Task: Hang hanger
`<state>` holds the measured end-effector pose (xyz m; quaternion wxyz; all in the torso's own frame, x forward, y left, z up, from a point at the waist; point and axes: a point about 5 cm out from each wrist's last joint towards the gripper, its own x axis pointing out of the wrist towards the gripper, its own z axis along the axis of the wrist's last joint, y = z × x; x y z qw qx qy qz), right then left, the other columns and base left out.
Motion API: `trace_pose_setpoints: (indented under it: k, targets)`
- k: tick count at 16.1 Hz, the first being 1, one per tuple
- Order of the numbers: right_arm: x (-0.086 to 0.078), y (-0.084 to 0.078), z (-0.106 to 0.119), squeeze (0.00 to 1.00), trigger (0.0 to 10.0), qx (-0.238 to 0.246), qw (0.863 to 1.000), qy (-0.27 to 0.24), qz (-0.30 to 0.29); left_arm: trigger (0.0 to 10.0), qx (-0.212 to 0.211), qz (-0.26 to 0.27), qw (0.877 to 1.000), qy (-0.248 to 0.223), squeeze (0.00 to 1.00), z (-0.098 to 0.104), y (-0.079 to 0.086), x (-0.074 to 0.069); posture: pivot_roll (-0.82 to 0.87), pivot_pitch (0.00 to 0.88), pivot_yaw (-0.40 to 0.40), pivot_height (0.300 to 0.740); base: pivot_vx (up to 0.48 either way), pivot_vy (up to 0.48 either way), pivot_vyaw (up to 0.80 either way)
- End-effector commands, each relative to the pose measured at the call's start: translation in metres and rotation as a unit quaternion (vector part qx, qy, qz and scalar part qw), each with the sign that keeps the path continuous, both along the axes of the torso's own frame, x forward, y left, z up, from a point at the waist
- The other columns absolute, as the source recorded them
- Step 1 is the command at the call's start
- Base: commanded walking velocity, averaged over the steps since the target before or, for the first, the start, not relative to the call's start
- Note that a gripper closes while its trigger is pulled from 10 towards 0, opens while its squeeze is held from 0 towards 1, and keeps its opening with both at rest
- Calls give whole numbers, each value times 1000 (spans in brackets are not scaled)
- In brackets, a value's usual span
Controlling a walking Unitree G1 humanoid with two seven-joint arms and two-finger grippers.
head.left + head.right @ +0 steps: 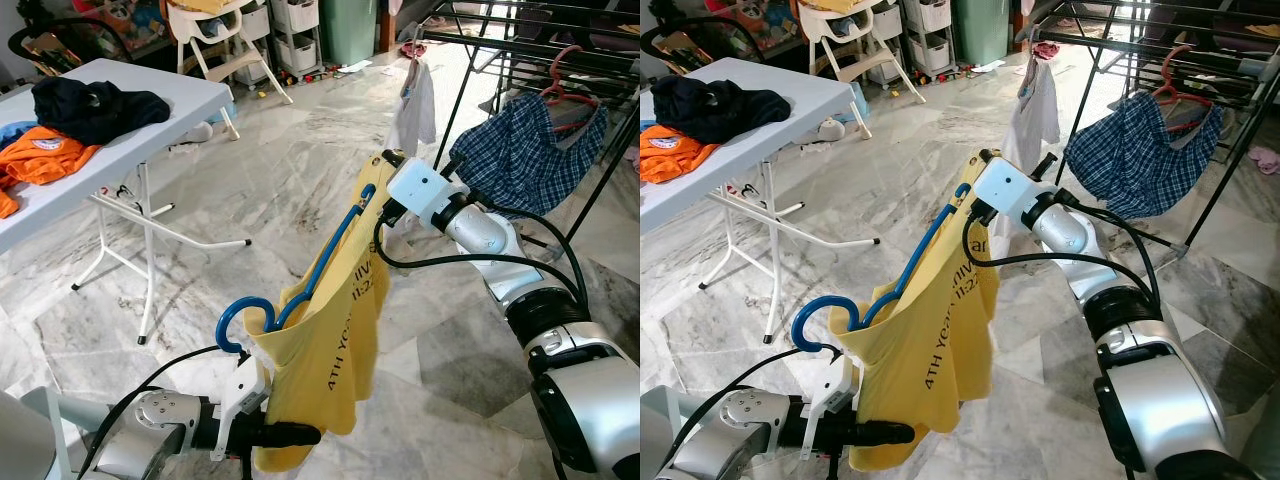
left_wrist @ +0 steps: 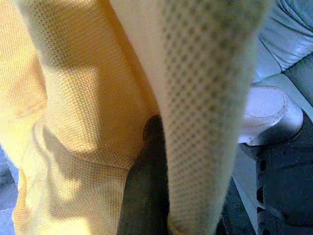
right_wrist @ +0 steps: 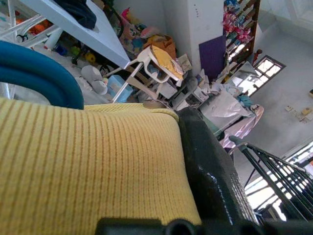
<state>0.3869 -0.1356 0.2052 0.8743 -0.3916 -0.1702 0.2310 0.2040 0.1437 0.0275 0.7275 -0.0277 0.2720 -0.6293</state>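
A yellow shirt [image 1: 335, 340] with black lettering hangs on a blue hanger [image 1: 320, 262], tilted, its hook [image 1: 235, 318] pointing down to the left. My right gripper [image 1: 378, 205] is shut on the shirt's upper end, where the hanger runs through; the right wrist view has yellow fabric [image 3: 88, 166] pressed against a black finger [image 3: 210, 171] beside the blue hanger [image 3: 34, 68]. Low down, my left gripper [image 1: 290, 434] is shut on the shirt's lower part, one black finger [image 2: 146, 196] lying among the fabric folds. A black drying rack [image 1: 520, 45] stands at the back right.
On the rack hang a blue plaid shirt [image 1: 525, 150] on a pink hanger and a white garment [image 1: 415, 110]. A white folding table [image 1: 130, 140] on the left carries orange clothes [image 1: 40, 155] and a dark garment [image 1: 95, 105]. Marble floor lies between them.
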Motion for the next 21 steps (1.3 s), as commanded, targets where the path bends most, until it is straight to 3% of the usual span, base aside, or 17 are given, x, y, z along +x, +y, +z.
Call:
trace_pose_setpoints:
  k: [1, 12, 13, 14, 15, 16, 17, 18, 19, 20, 21]
  targets:
    - [3, -4, 40, 0, 10000, 45, 997, -69, -11, 0, 57, -14, 996, 60, 0, -23, 13, -22, -149, 39, 129, 740, 0, 0, 0]
    - [1, -2, 40, 0, 10000, 39, 997, -70, -4, 0, 60, -14, 996, 60, 0, -24, 13, -22, -150, 39, 130, 740, 0, 0, 0]
    - [-4, -14, 3, 0, 10000, -5, 999, -29, -42, 0, 116, 165, 977, -63, 0, -25, 18, 24, -142, 39, 135, 740, 0, 0, 0]
    - [-6, -18, -8, 0, 10000, -18, 998, -16, -53, 0, 128, 220, 962, -98, 0, -24, 20, 36, -142, 40, 135, 740, 0, 0, 0]
    - [-10, -26, -32, 0, 10000, -1, 997, 21, -79, 0, 106, 276, 945, -141, 0, -12, 17, 52, -138, 37, 136, 740, 0, 0, 0]
    - [-12, -28, -37, 0, 10000, 2, 996, 28, -84, 0, 98, 286, 941, -153, 0, -8, 16, 55, -137, 37, 138, 740, 0, 0, 0]
    - [-14, -30, -45, 0, 10000, 4, 995, 38, -91, 1333, 89, 309, 934, -156, 0, -4, 14, 60, -136, 36, 139, 740, 0, 0, 0]
    - [-16, -31, -49, 0, 10000, 4, 995, 43, -95, 4118, 81, 328, 928, -158, 0, -2, 12, 64, -135, 36, 141, 740, 0, 0, 0]
    - [-18, -32, -52, 0, 10000, 4, 994, 46, -100, 4706, 75, 342, 921, -172, 0, 1, 10, 69, -136, 35, 142, 740, 0, 0, 0]
    - [-18, -35, -56, 0, 10000, 11, 992, 53, -112, 6980, 73, 354, 913, -188, 0, 5, 5, 75, -135, 33, 144, 740, 0, 0, 0]
    - [-18, -36, -57, 0, 10000, 11, 992, 53, -117, 6863, 72, 355, 912, -194, 0, 6, 2, 77, -133, 32, 144, 740, 0, 0, 0]
